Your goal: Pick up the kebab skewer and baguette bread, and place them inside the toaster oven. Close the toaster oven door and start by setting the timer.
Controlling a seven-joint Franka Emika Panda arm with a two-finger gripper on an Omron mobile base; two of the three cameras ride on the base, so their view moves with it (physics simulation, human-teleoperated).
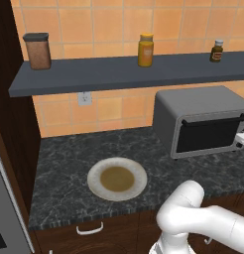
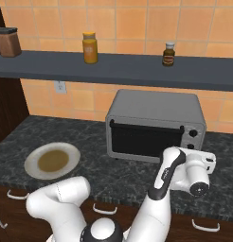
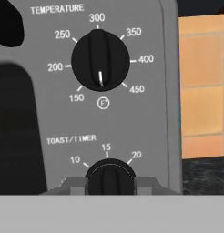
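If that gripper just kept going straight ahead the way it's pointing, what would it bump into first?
Most likely the toast/timer knob on the toaster oven: in the hand view the gripper faces that knob head-on, its jaws on either side. How much gap remains is hard to judge.

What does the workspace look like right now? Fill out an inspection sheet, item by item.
Surface: dark speckled counter, drawers below.
Job's things: toaster oven on the counter, toaster oven door closed; kebab skewer and baguette bread not seen, the dark glass hides the inside.
Controls: temperature knob pointer aims down; toast/timer knob between the gripper's fingers.
Clutter: plate bare of food.
Gripper: gripper at the timer knob, fingers on either side of it; contact cannot be told.
Cables: nothing seen; wall outlet.
Surroundings: shelf with brown canister, yellow jar, small dark bottle; orange tiled wall.
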